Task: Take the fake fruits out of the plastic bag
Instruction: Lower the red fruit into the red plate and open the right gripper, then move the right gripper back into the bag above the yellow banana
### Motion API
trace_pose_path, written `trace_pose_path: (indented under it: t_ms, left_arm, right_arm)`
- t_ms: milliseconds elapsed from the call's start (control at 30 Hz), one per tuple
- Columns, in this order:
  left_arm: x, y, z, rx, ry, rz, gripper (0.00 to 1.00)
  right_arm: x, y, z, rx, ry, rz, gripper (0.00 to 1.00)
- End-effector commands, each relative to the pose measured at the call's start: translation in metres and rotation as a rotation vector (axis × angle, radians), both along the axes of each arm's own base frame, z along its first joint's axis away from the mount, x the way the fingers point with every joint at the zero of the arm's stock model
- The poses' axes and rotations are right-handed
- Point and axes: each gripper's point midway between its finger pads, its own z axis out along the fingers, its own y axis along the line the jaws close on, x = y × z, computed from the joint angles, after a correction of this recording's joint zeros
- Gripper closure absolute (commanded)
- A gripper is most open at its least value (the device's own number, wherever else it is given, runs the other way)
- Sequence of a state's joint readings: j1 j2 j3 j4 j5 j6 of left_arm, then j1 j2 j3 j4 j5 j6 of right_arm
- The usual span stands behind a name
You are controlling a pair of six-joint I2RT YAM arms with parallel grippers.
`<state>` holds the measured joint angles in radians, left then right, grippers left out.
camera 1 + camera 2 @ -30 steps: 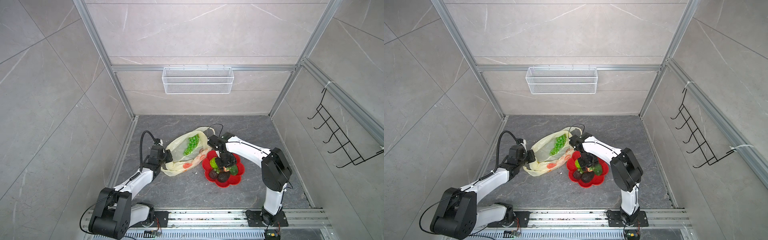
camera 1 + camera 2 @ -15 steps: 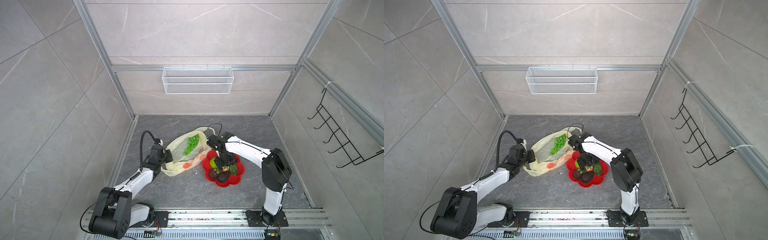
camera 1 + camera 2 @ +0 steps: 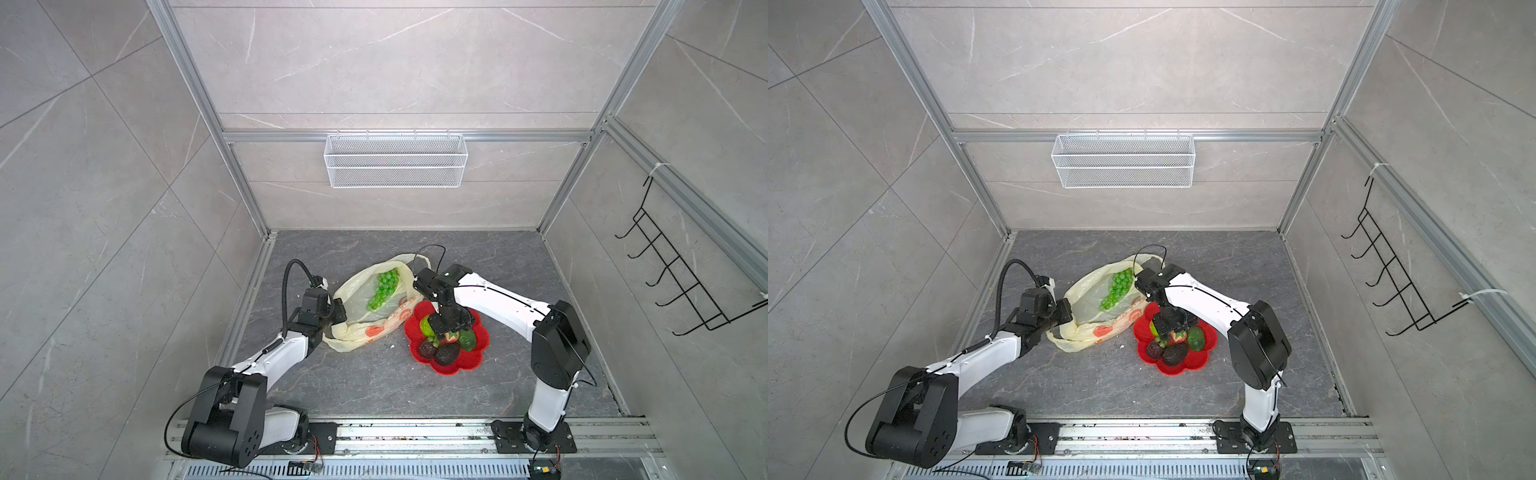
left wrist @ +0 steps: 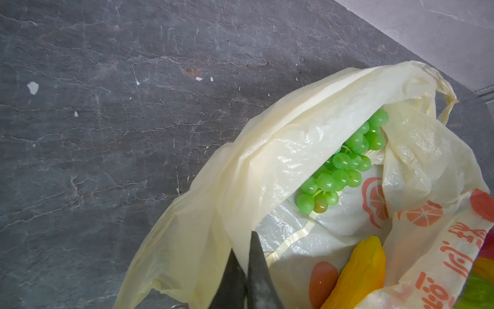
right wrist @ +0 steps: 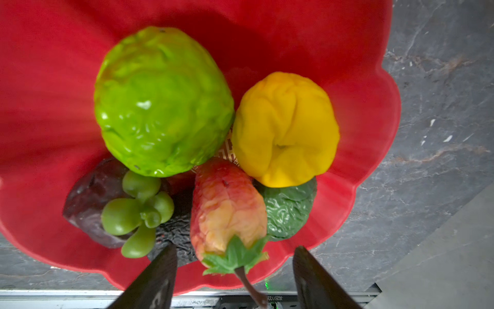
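The plastic bag (image 3: 353,307) (image 3: 1088,307) (image 4: 267,160) lies open on the grey floor. A green grape bunch (image 3: 383,291) (image 3: 1118,289) (image 4: 339,171) and a yellow banana (image 4: 358,273) are inside it. My left gripper (image 3: 332,313) (image 3: 1065,311) (image 4: 244,254) is shut on the bag's rim. My right gripper (image 3: 446,332) (image 3: 1171,328) (image 5: 235,247) hangs open over the red plate (image 3: 469,361) (image 5: 40,107). The red strawberry (image 5: 227,208) lies between its fingers, untouched. A bumpy lime-green fruit (image 5: 163,104), a yellow bell pepper and dark avocados (image 3: 446,355) also lie on the plate.
A white wire basket (image 3: 395,160) hangs on the back wall. A black hook rack (image 3: 681,282) is fixed to the right wall. Metal frame posts stand at the corners, and both arm bases sit on a rail (image 3: 415,432) along the front edge.
The right arm has shifted only very slightly over the plate. The left arm has also shifted very slightly, and the bag has barely moved.
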<state>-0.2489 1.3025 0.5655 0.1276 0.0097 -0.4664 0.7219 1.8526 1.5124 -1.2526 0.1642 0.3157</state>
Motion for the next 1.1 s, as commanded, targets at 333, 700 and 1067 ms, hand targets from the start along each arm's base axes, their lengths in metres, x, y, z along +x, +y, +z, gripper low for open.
trace_pose_path:
  t_ms: [333, 700, 1067]
  left_arm:
    - [0.005, 0.011, 0.015, 0.106, -0.041, 0.052, 0.98]
    - [0.001, 0.045, 0.022, 0.186, -0.026, 0.227, 1.00]
    - [-0.030, 0.073, 0.041, 0.168, -0.064, 0.383, 1.00]
  right_arm:
    - [0.022, 0.017, 0.058, 0.143, -0.244, -0.057, 0.28]
    - [0.040, 0.070, 0.096, 0.411, -0.423, -0.121, 0.29]
    - [0.047, 0.166, 0.080, 0.505, -0.447, -0.067, 0.31]
